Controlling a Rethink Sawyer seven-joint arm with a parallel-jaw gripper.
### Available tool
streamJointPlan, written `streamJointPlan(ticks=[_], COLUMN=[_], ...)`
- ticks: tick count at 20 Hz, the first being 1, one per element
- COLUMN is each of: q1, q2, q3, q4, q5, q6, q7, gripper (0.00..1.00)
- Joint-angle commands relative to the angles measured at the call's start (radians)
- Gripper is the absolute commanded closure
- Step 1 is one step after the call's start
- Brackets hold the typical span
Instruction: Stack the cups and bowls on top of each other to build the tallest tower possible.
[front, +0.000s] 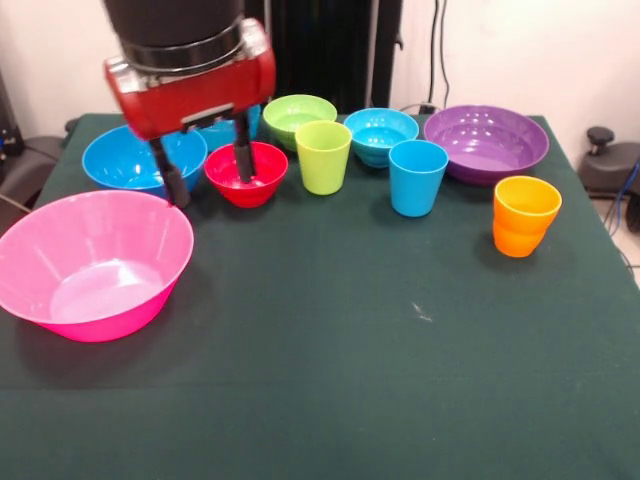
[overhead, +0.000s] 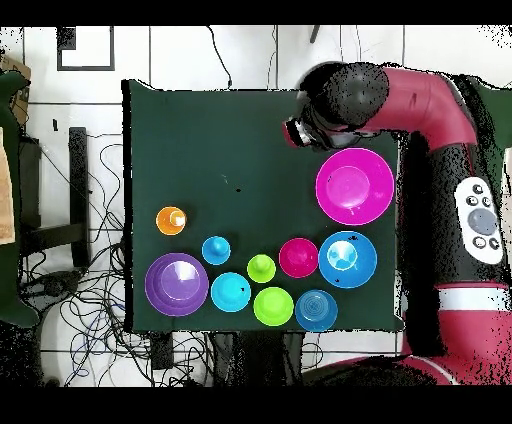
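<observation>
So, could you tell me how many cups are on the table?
3, upright and unstacked, in the front view: the lime green cup leftmost, the light blue cup to its right, the orange cup further right, before the purple bowl. None hidden.

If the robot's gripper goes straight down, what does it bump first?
Probably the bare table beside the pink bowl; depth is unclear, so the gripper might clip its rim.
</observation>
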Motion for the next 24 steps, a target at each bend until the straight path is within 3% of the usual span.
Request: streamJointPlan(ticks=[1, 6, 15, 24], q1=[-0.062, -0.061, 0.009, 0.021], q2=[0.059, 0.073, 0.137, 0.101], q3=[0.025, 0.034, 0.016, -0.004], q4=[0.176, 0.204, 0.195, 0.204], q5=[-0.122, -0.129, -0.157, -0.150], q6=[-0.145, -0.175, -0.297, -0.289], q7=[-0.356, -0.318, -0.144, -0.137], gripper=[0.00, 0.00, 0.00, 0.00])
